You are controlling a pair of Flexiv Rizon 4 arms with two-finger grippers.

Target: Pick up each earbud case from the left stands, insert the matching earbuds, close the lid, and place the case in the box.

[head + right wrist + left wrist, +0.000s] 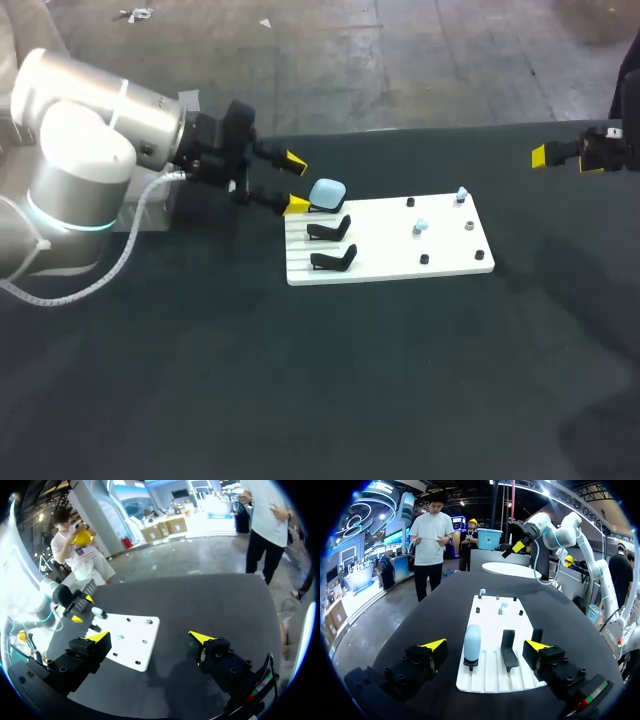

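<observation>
At the left edge of the white board (390, 250), the left claw (296, 182), spread wide, should straddle the blue case (327, 193) squarely before closing.

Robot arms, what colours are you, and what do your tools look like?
My left arm is fat, rounded and silver-white, with a glowing teal ring and a white cable. Both the left tool and right tool are black, bolted blocks with bright yellow pointed tips.
</observation>
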